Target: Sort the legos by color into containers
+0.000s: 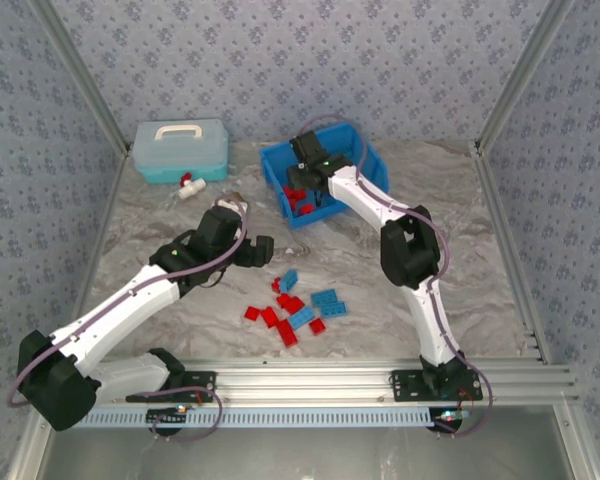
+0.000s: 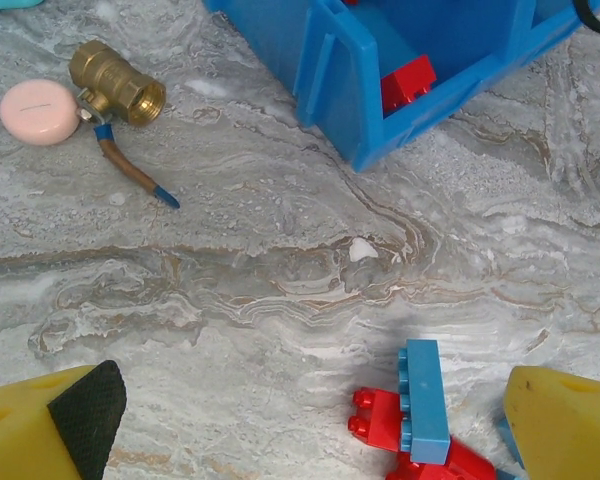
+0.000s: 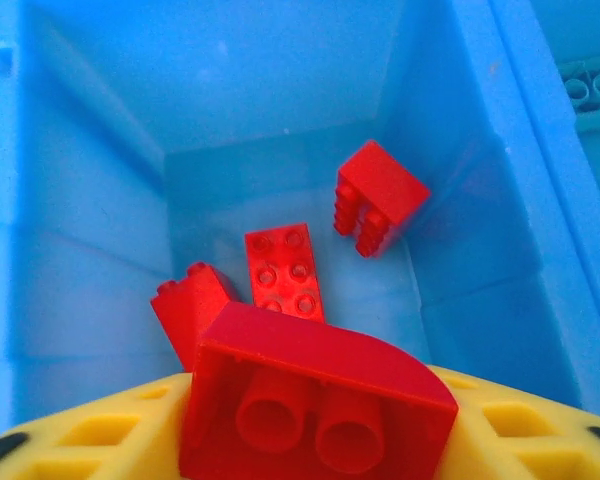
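Red brick at the drop, about ten more waiting

Red brick [image 3: 315, 400] with a curved top sits between the yellow fingers [image 3: 100, 440] of the right pincer [image 3: 315, 435], its hollow underside facing the wrist camera. The jaws stand at a middling width, closed on its two sides, and it hangs above the left compartment of the blue bin [image 3: 70, 250]. Directly below that pincer three red legos [image 3: 285, 270] lie on the compartment floor. Off to its right, past the dividing wall [image 3: 500, 200], pale blue studs [image 3: 590, 90] show in the neighbouring compartment (how many bricks lie there I cannot tell). So the sort looks partly done: each colour already has bricks in its own compartment, with no mixing that I can see.

What is left is the loose pile [image 1: 295, 310] on the table [image 1: 460, 260]. It holds about ten legos, red and light blue mingled, well apart from the right pincer. The pile lies just beneath and ahead of the left pincer [image 2: 320, 425], whose jaws gape as wide as they go and hold nothing. One light blue brick [image 2: 425, 400] stacked across a red one lies between them, nearer the right jaw, touching neither
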You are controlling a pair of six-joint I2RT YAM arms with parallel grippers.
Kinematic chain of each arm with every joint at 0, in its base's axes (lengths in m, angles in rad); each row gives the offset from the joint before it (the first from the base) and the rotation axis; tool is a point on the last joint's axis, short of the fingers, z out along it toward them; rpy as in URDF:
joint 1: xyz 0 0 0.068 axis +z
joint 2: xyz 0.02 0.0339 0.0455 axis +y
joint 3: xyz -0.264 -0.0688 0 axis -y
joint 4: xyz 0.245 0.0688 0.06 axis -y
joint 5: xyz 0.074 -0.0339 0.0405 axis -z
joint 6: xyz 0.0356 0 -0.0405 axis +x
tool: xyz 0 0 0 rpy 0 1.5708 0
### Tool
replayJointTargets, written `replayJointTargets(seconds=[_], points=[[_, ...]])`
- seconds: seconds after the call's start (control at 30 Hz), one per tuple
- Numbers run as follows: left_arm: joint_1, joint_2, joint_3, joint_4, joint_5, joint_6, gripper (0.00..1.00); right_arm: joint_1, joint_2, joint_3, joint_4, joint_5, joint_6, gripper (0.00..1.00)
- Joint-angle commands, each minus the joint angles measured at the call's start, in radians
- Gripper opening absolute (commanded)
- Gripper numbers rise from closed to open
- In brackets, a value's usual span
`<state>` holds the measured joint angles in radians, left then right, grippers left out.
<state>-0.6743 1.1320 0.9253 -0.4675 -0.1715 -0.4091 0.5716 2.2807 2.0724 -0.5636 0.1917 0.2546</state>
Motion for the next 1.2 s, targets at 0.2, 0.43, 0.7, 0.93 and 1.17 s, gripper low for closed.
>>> replayJointTargets(seconds=[0.2,0.43,0.7,0.93,1.17], points=[[-0.001,0.031,0.044,-0.014,0.030,0.011,0.99,-0.003,-0.151,0.036,-0.075,0.019,-0.023,0.72],[-0.109,0.234,0.231,-0.195,0.062,0.010,0.98,-0.004,-0.505,-0.314,0.050,-0.029,-0.007,0.78],[-0.183,0.491,0.364,-0.321,0.064,-0.019,0.83,-0.011,-0.792,-0.650,0.058,0.005,0.054,0.97],[-0.183,0.619,0.388,-0.323,0.113,-0.014,0.71,-0.017,-0.849,-0.759,0.022,0.015,0.076,0.99],[-0.182,0.656,0.326,-0.255,0.121,-0.041,0.58,-0.023,-0.846,-0.770,0.037,0.012,0.071,1.00]])
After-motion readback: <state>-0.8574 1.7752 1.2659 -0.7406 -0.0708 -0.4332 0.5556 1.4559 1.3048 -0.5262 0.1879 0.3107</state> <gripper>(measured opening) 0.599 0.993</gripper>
